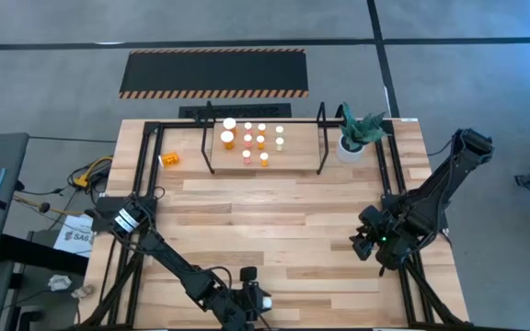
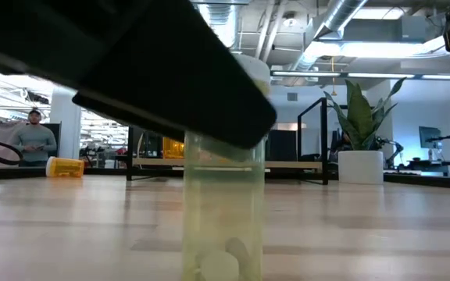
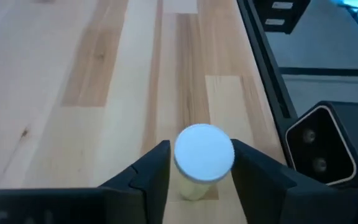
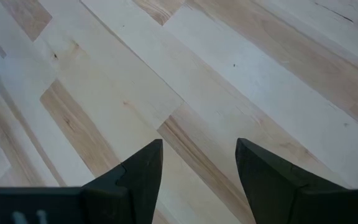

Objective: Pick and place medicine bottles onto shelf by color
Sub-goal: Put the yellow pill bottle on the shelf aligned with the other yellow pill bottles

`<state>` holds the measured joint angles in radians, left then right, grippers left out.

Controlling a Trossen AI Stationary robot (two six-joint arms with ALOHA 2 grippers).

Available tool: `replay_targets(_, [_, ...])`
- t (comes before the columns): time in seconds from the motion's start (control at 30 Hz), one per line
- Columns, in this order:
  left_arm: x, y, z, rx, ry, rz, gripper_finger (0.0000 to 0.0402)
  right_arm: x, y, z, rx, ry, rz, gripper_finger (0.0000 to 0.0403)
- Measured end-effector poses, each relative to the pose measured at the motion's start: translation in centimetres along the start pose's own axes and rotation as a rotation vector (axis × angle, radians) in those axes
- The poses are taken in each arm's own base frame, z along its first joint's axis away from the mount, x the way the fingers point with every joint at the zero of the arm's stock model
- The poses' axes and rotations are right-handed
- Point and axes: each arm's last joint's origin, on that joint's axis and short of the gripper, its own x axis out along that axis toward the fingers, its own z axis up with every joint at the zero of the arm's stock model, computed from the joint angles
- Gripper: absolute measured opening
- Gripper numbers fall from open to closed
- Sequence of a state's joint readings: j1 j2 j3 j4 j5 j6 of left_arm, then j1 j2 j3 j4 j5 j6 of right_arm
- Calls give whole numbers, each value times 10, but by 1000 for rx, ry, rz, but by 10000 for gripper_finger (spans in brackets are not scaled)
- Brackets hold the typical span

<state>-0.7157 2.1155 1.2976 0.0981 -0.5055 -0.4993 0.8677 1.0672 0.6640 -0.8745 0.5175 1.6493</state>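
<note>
At the bottom centre of the high view, the left gripper (image 3: 201, 171) straddles an upright pale bottle (image 3: 202, 160) with a round white cap on the wood-plank counter (image 1: 274, 202); its fingers sit just beside the cap, and whether they press it cannot be told. The right gripper (image 4: 199, 163), at centre right, is spread over bare planks. In the upper centre, the black-bar shelf (image 1: 212, 140) holds small orange bottles (image 1: 254, 140). One orange bottle (image 1: 169, 159) lies left of it, a potted plant (image 1: 354, 138) right.

Grey floor (image 1: 44, 74) with striped mat (image 1: 214, 73); exposed ceiling ducts (image 2: 342, 19).
</note>
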Motion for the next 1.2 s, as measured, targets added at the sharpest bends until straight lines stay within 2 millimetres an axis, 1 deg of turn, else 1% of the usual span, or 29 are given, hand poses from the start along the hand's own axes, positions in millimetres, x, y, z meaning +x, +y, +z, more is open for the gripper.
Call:
replay_targets(0.2, [4,5,3,3,20,-36,101,0,0,0,0,0,0,225])
replay_targets(0.3, [6,9,6,-11,21,-44,86,0,0,0,0,0,0,225])
replay_targets(0.43, [11,17,14,-27,1,-37,84,0,0,0,0,0,0,225])
replay_targets(0.57, [18,30,31,-25,-29,-2,96,0,0,0,0,0,0,225])
replay_targets(0.7, [28,55,57,-64,-56,71,102,0,0,0,0,0,0,225])
replay_targets(0.83, [35,86,87,-103,-43,153,101,0,0,0,0,0,0,225])
replay_targets(0.93, [38,111,109,-124,-15,228,101,0,0,0,0,0,0,225])
replay_targets(1.03, [35,137,130,-179,3,319,104,0,0,0,0,0,0,225])
replay_targets(1.1, [34,153,138,-224,11,395,106,0,0,0,0,0,0,225])
replay_targets(1.2, [31,175,144,-265,-3,511,107,0,0,0,0,0,0,225])
